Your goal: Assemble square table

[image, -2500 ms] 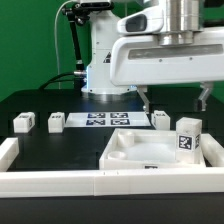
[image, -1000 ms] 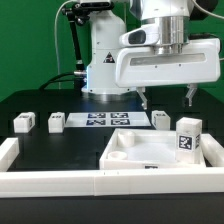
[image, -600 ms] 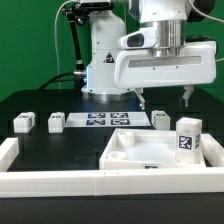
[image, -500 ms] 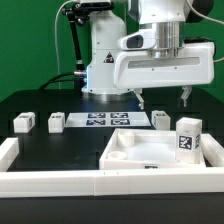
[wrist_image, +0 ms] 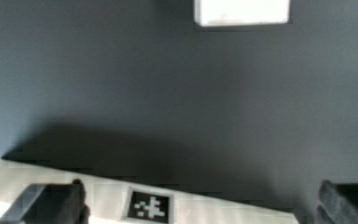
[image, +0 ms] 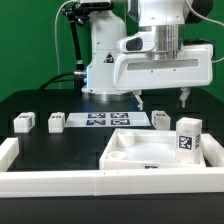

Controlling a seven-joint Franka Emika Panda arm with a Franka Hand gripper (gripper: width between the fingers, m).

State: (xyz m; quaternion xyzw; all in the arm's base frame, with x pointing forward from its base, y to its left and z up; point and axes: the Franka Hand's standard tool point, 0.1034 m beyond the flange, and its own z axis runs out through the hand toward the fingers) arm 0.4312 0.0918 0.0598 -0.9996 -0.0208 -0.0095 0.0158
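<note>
While the jaws hang wide apart and empty above the counter [image: 70, 145], the square tabletop [image: 135, 160] lies at the front, one leg standing in its corner, the other three loose behind it; assembly seems barely begun.

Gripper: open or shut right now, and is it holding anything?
Gripper: open, jaws wide apart, holding nothing.
</note>
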